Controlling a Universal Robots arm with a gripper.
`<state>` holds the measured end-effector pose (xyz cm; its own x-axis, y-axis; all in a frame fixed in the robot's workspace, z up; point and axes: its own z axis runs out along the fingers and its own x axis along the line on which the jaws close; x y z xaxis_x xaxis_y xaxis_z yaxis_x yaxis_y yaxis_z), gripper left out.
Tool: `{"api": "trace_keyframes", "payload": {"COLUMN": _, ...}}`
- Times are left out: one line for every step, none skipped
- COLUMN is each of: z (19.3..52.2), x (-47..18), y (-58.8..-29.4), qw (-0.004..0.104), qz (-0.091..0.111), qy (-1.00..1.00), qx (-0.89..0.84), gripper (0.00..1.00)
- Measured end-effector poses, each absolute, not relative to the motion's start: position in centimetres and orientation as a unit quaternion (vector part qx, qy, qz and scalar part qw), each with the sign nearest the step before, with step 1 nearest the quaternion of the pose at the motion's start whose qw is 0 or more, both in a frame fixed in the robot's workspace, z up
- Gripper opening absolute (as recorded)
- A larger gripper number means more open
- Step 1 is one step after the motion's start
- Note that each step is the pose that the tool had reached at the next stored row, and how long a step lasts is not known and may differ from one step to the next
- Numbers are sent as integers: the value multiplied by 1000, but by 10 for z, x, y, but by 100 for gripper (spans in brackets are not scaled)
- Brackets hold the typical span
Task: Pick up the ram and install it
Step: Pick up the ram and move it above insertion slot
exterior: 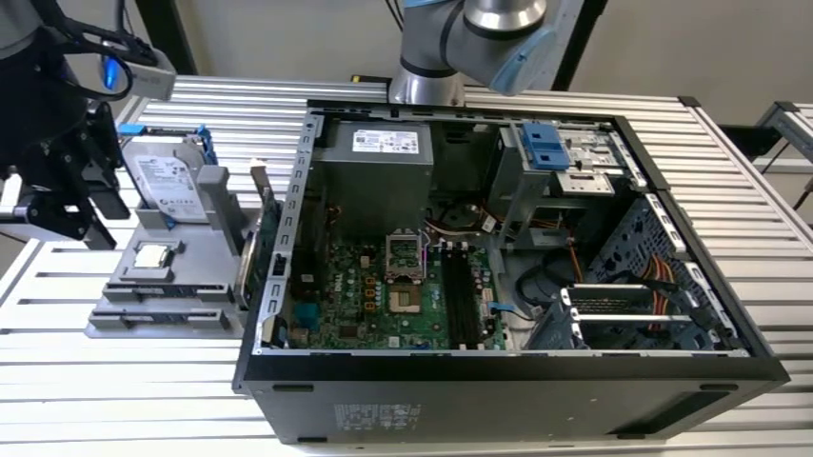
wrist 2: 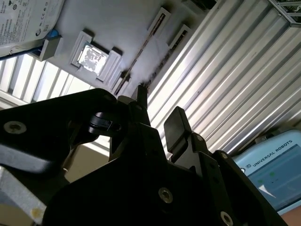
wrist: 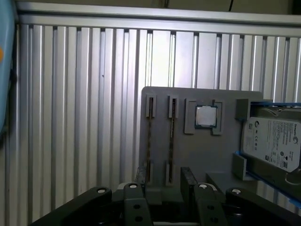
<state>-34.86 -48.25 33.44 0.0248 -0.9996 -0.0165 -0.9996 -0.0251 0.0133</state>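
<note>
Claw (wrist: 161, 182) pointing down, fingers (wrist: 189, 179) apart, empty, near ram (wrist: 171, 136) in grey holder (wrist: 225, 153)

The arm (exterior: 502, 14) is showing rounded silver-grey joints in the exterior view, one of them wearing a pale blue cap (exterior: 524, 52). The tool (wrist 2: 158, 102) is appearing matte black throughout in both wrist views, with flat angular plates and narrow squared fingers (wrist 2: 176, 123). Small silver screws (wrist: 133, 187) are glinting along its links. At the exterior view's left, black cables (exterior: 83, 38) are looping over the black wrist, a blue plug (exterior: 114, 71) is sitting among them, and a grey box (exterior: 147, 78) is riding alongside.
</note>
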Motion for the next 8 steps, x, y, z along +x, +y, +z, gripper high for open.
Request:
{"api": "trace_keyframes", "payload": {"z": 334, "x": -349, "y": -482, "qw": 1, "qz": 11, "qy": 698, "qx": -716, "gripper": 100}}
{"api": "trace_keyframes", "payload": {"z": 333, "x": -349, "y": -482, "qw": 1, "qz": 11, "qy": 698, "qx": -716, "gripper": 100}}
{"api": "trace_keyframes", "payload": {"z": 333, "x": -349, "y": -482, "qw": 1, "qz": 11, "qy": 698, "qx": -716, "gripper": 100}}
{"api": "trace_keyframes", "payload": {"z": 332, "x": -349, "y": -483, "qw": 1, "qz": 11, "qy": 698, "qx": -716, "gripper": 100}}
{"api": "trace_keyframes", "payload": {"z": 332, "x": -349, "y": -483, "qw": 1, "qz": 11, "qy": 698, "qx": -716, "gripper": 100}}
{"api": "trace_keyframes", "payload": {"z": 331, "x": -349, "y": -482, "qw": 1, "qz": 11, "qy": 698, "qx": -716, "gripper": 100}}
{"api": "trace_keyframes", "payload": {"z": 331, "x": -349, "y": -483, "qw": 1, "qz": 11, "qy": 698, "qx": -716, "gripper": 100}}
{"api": "trace_keyframes", "payload": {"z": 330, "x": -349, "y": -482, "qw": 1, "qz": 11, "qy": 698, "qx": -716, "gripper": 100}}
